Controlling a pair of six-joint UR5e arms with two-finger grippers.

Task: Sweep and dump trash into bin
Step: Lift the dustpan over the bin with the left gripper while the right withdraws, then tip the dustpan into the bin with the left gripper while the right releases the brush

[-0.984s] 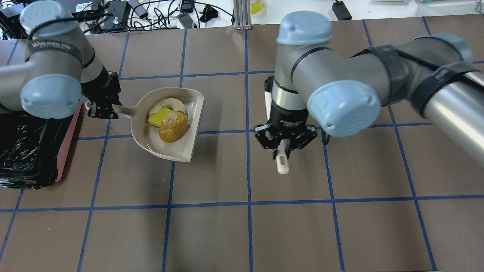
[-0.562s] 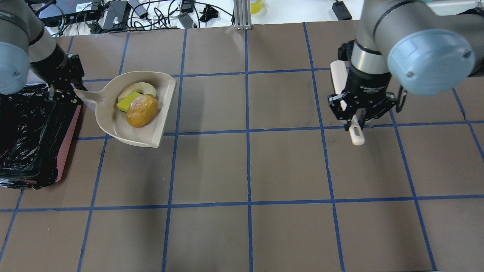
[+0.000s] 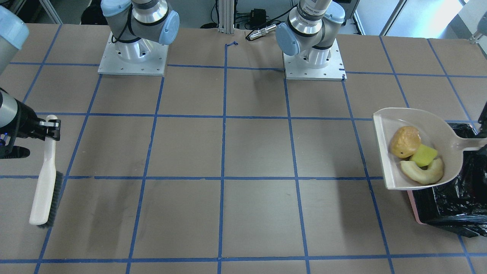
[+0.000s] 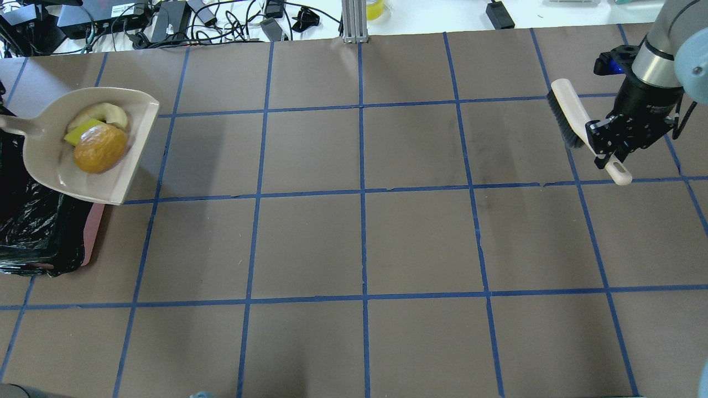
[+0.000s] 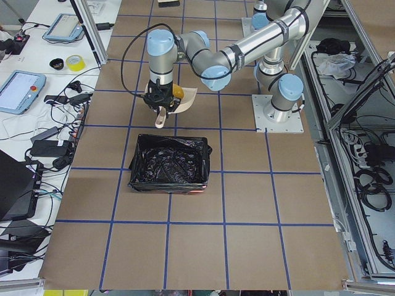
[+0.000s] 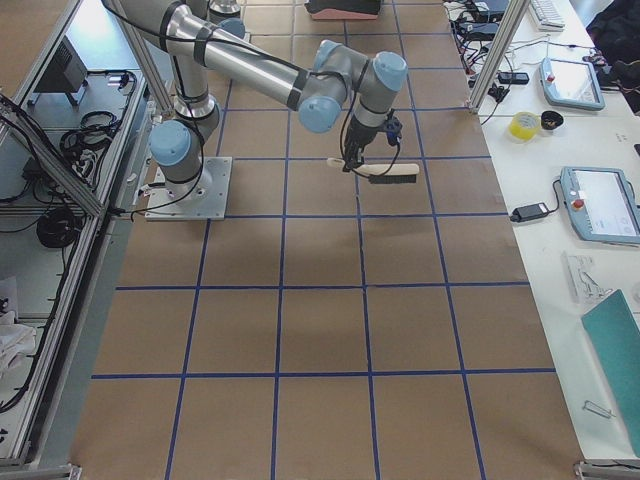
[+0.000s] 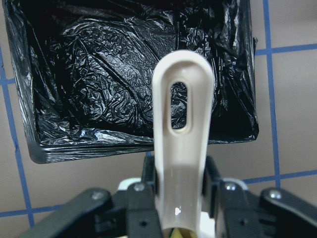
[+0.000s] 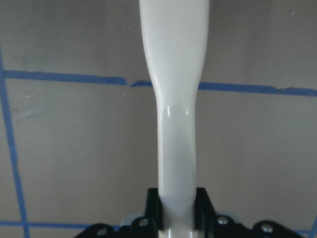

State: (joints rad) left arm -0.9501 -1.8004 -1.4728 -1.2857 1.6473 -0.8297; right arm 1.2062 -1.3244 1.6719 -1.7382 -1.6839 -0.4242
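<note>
A brown surface [image 4: 359, 237] gridded with blue tape is shown, with cables [image 4: 221, 22] heaped on the white bench [image 4: 442, 16] beyond. A dustpan [image 4: 50, 166] bearing the trash, a lump [image 4: 100, 156], a rind [image 4: 108, 113] and a wedge [image 4: 77, 134], is clamped by the left end effector [image 7: 181, 191] at the edge of the bin [image 4: 33, 232]. A brush [image 4: 569, 110] is gripped by the right end effector [image 4: 607, 152].

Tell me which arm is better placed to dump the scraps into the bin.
Left. The left gripper is shut on the dustpan handle, and the scraps sit in it, raised right beside the bin. The right gripper holds only the brush, far across the table.
</note>
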